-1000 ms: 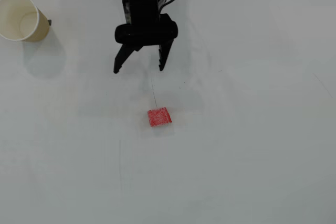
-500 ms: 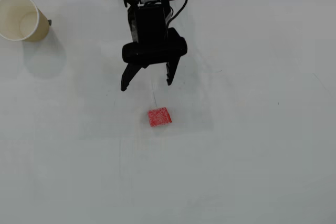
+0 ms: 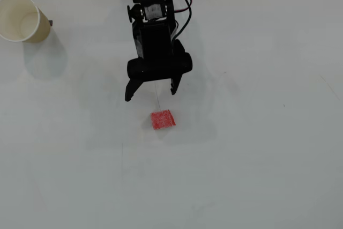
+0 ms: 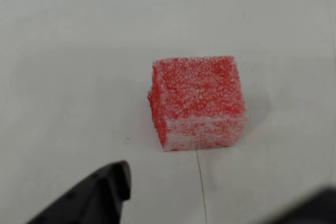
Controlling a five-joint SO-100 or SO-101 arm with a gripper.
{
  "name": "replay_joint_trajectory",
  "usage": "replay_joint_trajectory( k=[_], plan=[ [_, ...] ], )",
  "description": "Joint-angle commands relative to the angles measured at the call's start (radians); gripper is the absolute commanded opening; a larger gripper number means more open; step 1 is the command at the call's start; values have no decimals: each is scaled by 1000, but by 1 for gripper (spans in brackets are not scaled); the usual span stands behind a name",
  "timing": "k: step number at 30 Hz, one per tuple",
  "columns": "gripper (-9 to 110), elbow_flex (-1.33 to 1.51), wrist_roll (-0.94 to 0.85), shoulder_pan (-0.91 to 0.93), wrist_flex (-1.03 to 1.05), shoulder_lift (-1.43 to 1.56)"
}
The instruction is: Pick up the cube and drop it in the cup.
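- Red, speckled small cube (image 3: 162,119) lies on the white table (image 3: 257,159) in the overhead view, just below the black two-finger gripper (image 3: 150,93), whose jaws are spread wide and empty; the cream paper cup (image 3: 21,18) stands upright far left.
- Wrist view: the cube (image 4: 197,102) sits apart from one black fingertip (image 4: 107,187).

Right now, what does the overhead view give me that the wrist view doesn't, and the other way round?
Only the overhead view shows the cup, upright at the far left edge and well away from the arm, and the whole gripper, open, with its fingertips just short of the cube. Only the wrist view shows the cube's speckled surface up close and its side faces. Both show the cube resting on the white table, untouched, with the dark fingers on either side of the approach line.
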Motion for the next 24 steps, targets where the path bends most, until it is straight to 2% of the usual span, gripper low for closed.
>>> replay_joint_trajectory(
  k=[1,24],
  plan=[
    [43,-147,-5,-5,-49,-28],
    [43,-347,-5,20,-181,-426]
  ],
)
